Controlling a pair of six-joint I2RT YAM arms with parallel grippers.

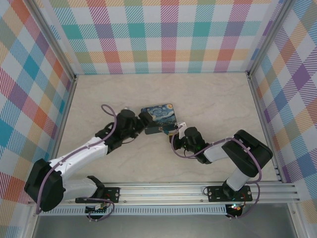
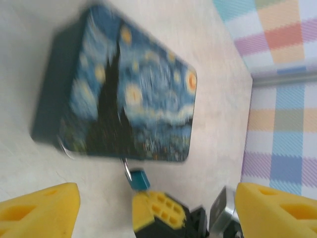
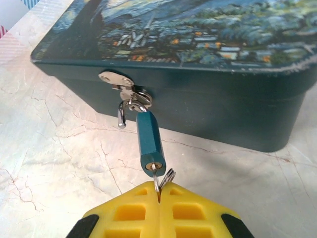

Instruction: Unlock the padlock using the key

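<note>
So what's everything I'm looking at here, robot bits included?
tin box: one, dark blue with a Starry Night lid, mid-table between the grippers.
hasp: one, silver, on the tin's front wall.
padlock: one, blue, shackle through the hasp.
key: one, thin grey metal, in the padlock's keyhole.
key ring: one, silver, beside the key.
table: one, beige marble pattern.
walls: three, pastel checks, around the table.
rail: one, aluminium, near edge, under the arm bases.
left arm: one, black and white.
right arm: one, black and white.
left gripper: yellow fingers, open, by the tin's left end.
right gripper: yellow fingers, shut on the key.
</note>
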